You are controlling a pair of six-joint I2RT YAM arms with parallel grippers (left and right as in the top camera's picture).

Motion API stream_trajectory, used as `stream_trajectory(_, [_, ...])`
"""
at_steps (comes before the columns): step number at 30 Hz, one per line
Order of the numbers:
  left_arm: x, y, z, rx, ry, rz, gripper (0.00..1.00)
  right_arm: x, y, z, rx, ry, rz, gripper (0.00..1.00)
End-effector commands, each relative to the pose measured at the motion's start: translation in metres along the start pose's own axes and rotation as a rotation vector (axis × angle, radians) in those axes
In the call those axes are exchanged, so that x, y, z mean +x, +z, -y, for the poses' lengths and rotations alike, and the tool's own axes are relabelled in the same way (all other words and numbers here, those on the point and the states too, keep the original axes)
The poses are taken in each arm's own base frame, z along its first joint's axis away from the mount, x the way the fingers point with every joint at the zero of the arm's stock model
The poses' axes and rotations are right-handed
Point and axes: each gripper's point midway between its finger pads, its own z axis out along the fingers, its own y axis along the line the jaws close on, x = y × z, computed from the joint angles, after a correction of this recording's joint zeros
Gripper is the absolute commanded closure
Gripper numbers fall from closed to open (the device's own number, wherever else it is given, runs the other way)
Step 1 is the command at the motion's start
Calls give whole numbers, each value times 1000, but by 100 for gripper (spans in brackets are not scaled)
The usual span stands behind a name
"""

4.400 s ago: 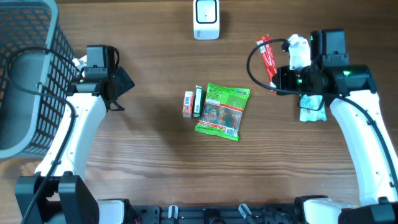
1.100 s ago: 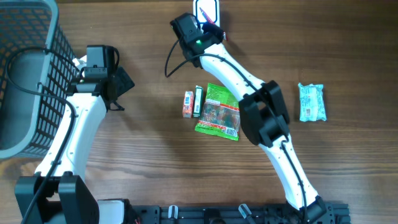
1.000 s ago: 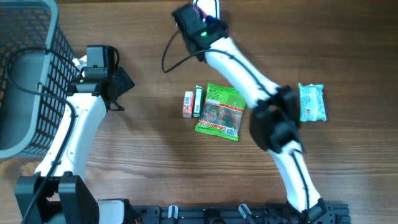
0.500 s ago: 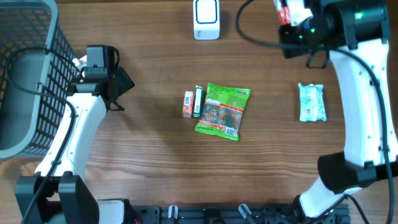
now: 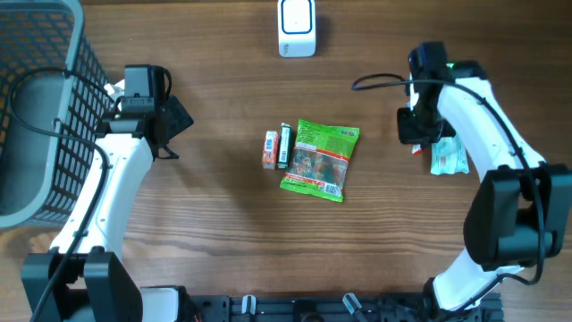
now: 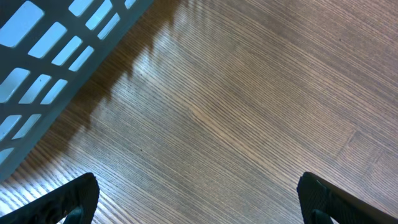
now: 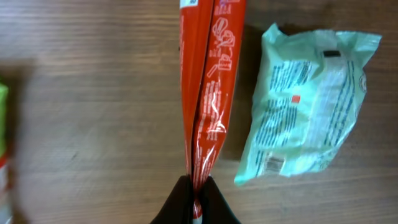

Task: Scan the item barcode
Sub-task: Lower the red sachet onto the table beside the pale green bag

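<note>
My right gripper is shut on the end of a long red snack packet, which hangs just above the wood, right beside a mint-green packet. From overhead, the right gripper sits at the right of the table, and only a red tip of the packet shows under it. The white barcode scanner stands at the back centre, far from the red packet. Beside the basket at the left, my left gripper is open and holds nothing; its fingers are spread over bare wood.
A green snack bag and two small boxes lie in the middle of the table. The mint-green packet lies at the right. A dark mesh basket fills the back left corner, with its wall close to the left wrist.
The right arm has swung from the scanner at the back, round the back right, down beside the mint-green packet, still holding the red packet. The left arm has not moved.
</note>
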Motion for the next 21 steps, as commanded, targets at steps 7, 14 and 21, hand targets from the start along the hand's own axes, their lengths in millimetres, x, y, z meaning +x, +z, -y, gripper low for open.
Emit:
stream_trajectory(7, [-2, 2, -3, -14, 6, 6, 0, 2, 14, 16, 101, 28, 7, 33])
stream_trajectory(14, [-2, 2, -3, -14, 6, 6, 0, -11, 13, -26, -145, 41, 48, 89])
stream_trajectory(21, [-2, 2, -3, -14, 6, 6, 0, -14, 54, -33, -151, 71, 136, 88])
